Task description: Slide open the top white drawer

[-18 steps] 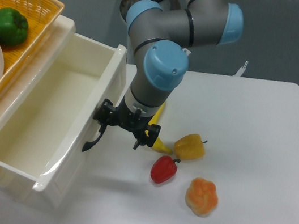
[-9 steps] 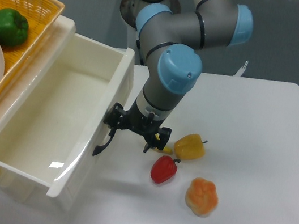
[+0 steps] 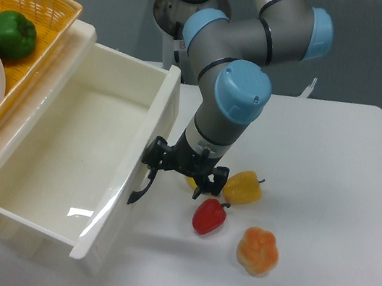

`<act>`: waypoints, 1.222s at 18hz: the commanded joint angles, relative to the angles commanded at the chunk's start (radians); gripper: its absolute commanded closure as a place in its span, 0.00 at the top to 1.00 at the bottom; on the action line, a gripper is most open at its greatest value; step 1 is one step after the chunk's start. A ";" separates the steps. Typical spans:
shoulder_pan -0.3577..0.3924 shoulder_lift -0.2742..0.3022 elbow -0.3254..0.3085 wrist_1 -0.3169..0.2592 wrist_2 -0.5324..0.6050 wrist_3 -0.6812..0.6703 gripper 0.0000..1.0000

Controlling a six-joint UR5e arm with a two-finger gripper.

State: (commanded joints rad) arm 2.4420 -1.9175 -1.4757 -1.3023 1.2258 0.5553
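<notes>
The glossy cream-white plastic top drawer (image 3: 64,158) bore a curved black handle (image 3: 143,190), the claw (image 3: 182,171) was black beneath a grey arm with blue caps (image 3: 242,93), and red (image 3: 209,216), yellow (image 3: 243,187) and orange (image 3: 258,251) peppers lay on the white bench (image 3: 318,172) beside a yellow woven basket (image 3: 30,6) holding a green pepper (image 3: 7,33).

- A robotics lab or test bench.
- Industrial arm (image 3: 237,85) mounted at a plain white table (image 3: 331,181).
- Toy peppers (image 3: 242,187), bare grey wall behind.
</notes>
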 joint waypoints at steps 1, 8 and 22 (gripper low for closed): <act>0.008 0.000 -0.002 0.000 -0.017 0.000 1.00; 0.012 -0.005 -0.012 0.000 -0.045 -0.002 1.00; 0.055 -0.015 -0.014 0.002 -0.157 0.005 1.00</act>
State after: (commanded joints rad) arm 2.4973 -1.9328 -1.4895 -1.3008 1.0692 0.5599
